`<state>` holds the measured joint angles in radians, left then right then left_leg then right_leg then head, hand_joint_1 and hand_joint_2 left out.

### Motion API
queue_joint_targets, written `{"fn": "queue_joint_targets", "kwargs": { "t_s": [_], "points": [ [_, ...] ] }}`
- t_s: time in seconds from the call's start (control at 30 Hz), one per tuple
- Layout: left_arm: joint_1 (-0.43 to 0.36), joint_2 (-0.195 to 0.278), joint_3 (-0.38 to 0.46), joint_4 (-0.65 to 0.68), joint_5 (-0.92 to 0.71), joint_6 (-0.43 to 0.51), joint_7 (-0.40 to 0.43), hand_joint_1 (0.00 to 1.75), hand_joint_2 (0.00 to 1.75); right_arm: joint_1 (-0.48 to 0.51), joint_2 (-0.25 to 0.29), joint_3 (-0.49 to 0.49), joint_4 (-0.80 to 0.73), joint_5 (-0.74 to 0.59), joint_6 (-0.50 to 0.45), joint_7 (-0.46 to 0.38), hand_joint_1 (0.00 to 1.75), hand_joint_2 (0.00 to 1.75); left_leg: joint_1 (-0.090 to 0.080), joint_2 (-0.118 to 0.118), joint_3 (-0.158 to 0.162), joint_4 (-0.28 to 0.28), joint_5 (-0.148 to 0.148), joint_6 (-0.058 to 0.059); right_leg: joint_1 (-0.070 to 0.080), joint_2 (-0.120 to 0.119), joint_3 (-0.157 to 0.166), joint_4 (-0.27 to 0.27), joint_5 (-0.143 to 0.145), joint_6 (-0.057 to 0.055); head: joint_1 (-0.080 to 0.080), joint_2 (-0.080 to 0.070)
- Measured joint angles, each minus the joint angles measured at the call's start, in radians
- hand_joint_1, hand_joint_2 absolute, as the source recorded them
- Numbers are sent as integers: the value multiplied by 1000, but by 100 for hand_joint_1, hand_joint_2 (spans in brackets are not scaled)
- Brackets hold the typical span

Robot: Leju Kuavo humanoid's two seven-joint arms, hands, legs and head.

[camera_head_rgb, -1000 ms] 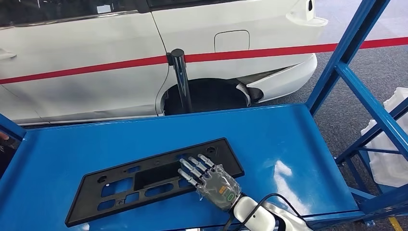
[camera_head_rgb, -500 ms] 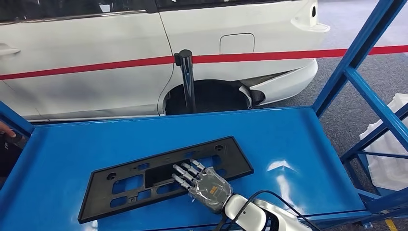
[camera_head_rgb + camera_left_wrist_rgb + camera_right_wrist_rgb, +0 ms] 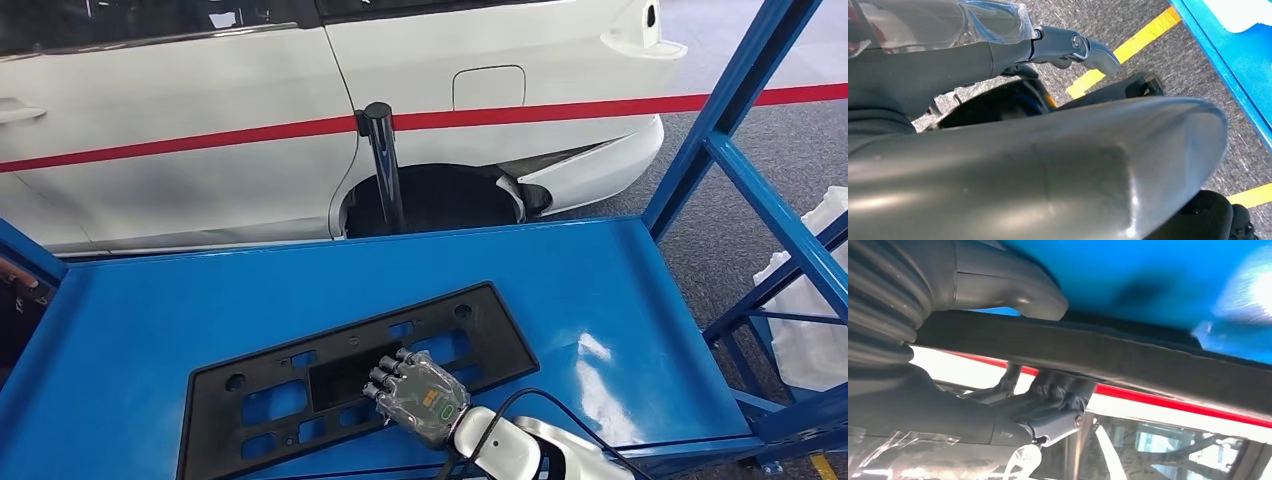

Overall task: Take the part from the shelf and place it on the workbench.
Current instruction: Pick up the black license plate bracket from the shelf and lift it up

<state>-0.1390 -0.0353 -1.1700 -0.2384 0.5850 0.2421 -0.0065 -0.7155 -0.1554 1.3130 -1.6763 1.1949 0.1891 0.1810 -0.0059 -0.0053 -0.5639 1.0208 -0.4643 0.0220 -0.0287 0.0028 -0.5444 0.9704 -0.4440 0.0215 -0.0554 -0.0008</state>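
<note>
Part: black flat plastic plate [image 3: 350, 375] with cutouts, lying on blue shelf [image 3: 600, 290], near its front edge, toward robot.
Right hand: right hand [image 3: 415, 390] sits on top of part's near long edge, fingers curled down over it into central cutout.
Grip: right wrist view shows thumb [image 3: 1013, 287] on one face of part's edge [image 3: 1128, 357] and fingers [image 3: 1048, 400] on the opposite face, so part is pinched between them; grasp looks made.
Left hand: left hand [image 3: 1048, 45] hangs low, away from shelf, above grey floor with yellow line [image 3: 1128, 50]; one finger stretched out, nothing visibly in it; rest hidden by arm cover, so cannot tell if spread or closed.
Progress: early. Part reached and gripped, not yet visibly lifted off shelf. Left to do, as a judgement: lift, carry off, set on workbench.
Head view adds: whole part outline, its place on shelf, white car [image 3: 250, 120] and red barrier tape [image 3: 560, 108] behind shelf.
Right wrist adds: thumb under part edge, hidden from head view.
Left wrist adds: left hand idle beside shelf's blue edge [image 3: 1228, 65].
</note>
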Motion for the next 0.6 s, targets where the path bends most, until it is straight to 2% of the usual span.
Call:
{"fn": "queue_joint_targets", "kwargs": {
  "t_s": [0.07,0.1,0.13,0.17,0.2,0.23,0.3,0.33,0.4,0.47,0.5,0.57,0.6],
  "points": [
    [1,0,0,0,-3,2,1,0,0,0,2,0,1,-2,-5,5,175,175,7,0,-65,142,-67,-12,-1,-1,-3,0,1,-3,-1,0],
    [3,0,0,0,-4,2,1,0,0,0,2,0,2,-2,-6,7,175,175,10,0,-95,204,-88,-17,-1,-2,-3,0,1,-3,-1,0],
    [5,0,0,0,-6,3,2,0,0,0,2,0,2,-4,-7,8,175,175,12,0,-109,234,-91,-19,-2,-2,-4,0,1,-3,-1,0],
    [7,0,0,0,-7,4,2,0,0,0,2,0,3,-6,-7,10,175,175,14,0,-104,223,-76,-19,-2,-2,-3,0,0,-3,-1,0],
    [7,0,0,0,-8,4,3,0,0,0,2,-1,4,-9,-8,12,175,175,16,1,-76,165,-43,-18,-3,-1,-1,0,0,-2,-1,0],
    [7,1,0,0,-9,5,3,0,0,0,2,-2,4,-11,-10,16,175,175,17,1,-36,85,-6,-16,-3,-1,1,0,0,-1,-1,0],
    [6,1,0,0,-10,7,3,0,0,-1,0,-8,3,-17,-26,28,175,175,13,1,27,-46,39,-10,-1,0,4,0,-1,7,-1,0],
    [6,1,0,0,-10,8,3,0,0,-1,-1,-12,2,-21,-45,36,175,175,9,1,38,-71,44,-6,0,0,5,-1,-2,14,-1,0],
    [7,1,0,0,-12,15,1,0,0,3,-7,-27,-7,-32,-97,56,175,175,4,1,38,-77,45,6,-1,1,7,-6,-1,28,-1,0],
    [8,1,0,0,-16,23,-5,0,0,9,-18,-50,-28,-49,-145,74,175,175,4,1,39,-83,51,18,-2,1,2,8,-14,37,0,0],
    [8,1,0,0,-18,26,-8,0,0,12,-24,-62,-40,-57,-161,79,175,175,4,1,39,-85,53,18,0,0,-1,13,-29,26,0,0],
    [9,1,0,0,-21,30,-11,0,0,17,-35,-85,-63,-70,-175,84,175,175,-3,0,40,-82,50,15,4,2,-6,14,-25,-17,1,0],
    [9,1,0,0,-23,33,-16,0,0,19,-39,-93,-73,-74,-180,87,175,175,-5,0,39,-79,48,15,5,4,-3,3,-14,-30,1,0]
  ]
}}
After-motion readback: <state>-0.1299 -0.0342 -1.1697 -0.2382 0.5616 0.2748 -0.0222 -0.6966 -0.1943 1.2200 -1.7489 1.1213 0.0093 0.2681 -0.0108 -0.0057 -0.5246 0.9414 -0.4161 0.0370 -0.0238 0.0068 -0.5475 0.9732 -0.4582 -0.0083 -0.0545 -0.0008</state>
